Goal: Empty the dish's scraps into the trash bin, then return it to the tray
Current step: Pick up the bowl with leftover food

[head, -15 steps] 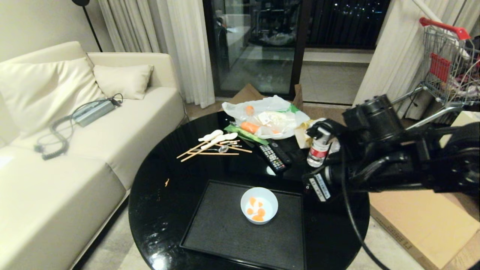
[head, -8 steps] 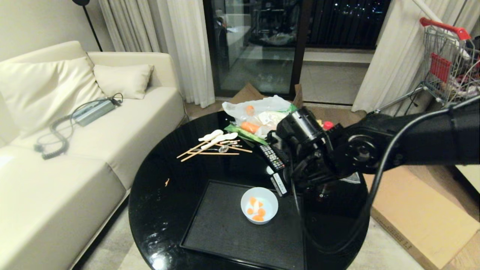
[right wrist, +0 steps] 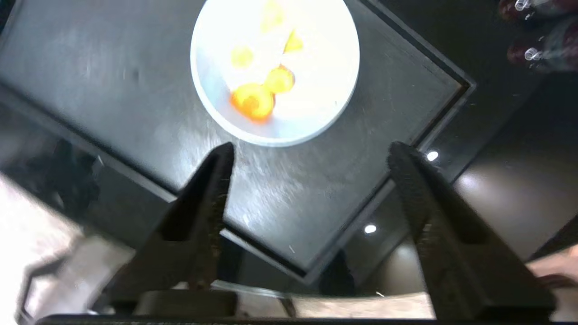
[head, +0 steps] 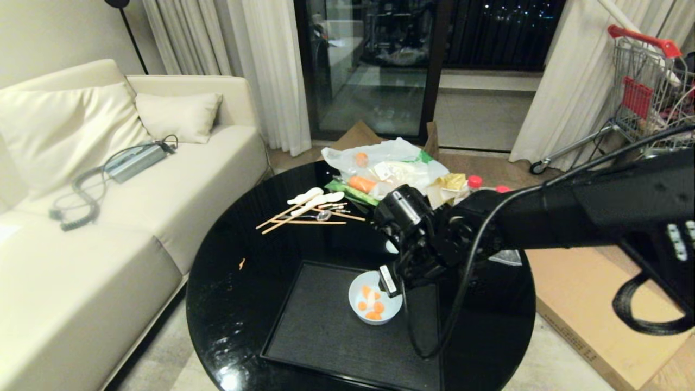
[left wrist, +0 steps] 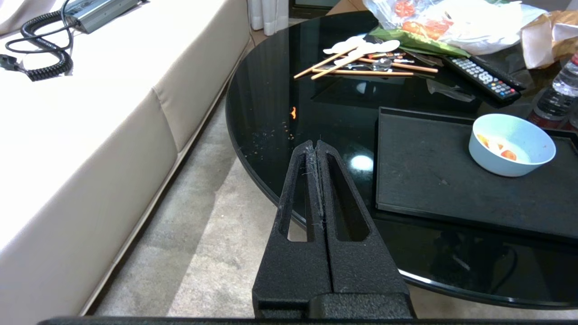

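Note:
The dish (head: 362, 288), a small pale blue-white bowl, stands on the black tray (head: 320, 331) near its far right corner. Orange and whitish scraps (head: 372, 307) lie in it. My right arm (head: 543, 217) reaches in from the right, and its hand hangs just above the dish's far right rim. In the right wrist view the right gripper (right wrist: 311, 151) is open over the tray (right wrist: 113, 90), a little short of the dish (right wrist: 316, 104), with nothing between its fingers. My left gripper (left wrist: 316, 143) is shut and parked by the table's edge, left of the dish (left wrist: 511, 144). The trash bin is out of view.
On the round black table (head: 244, 282) lie chopsticks and spoons (head: 309, 212), a plastic bag of food (head: 385, 168), a remote (left wrist: 483, 76) and bottles (head: 475, 182). A cream sofa (head: 108, 217) stands left, cardboard (head: 613, 315) lies right, and a shopping cart (head: 651, 92) is at the far right.
My right arm has swung from the table's right side leftward and down to just over the dish, and its jaws have opened. The dish has not moved.

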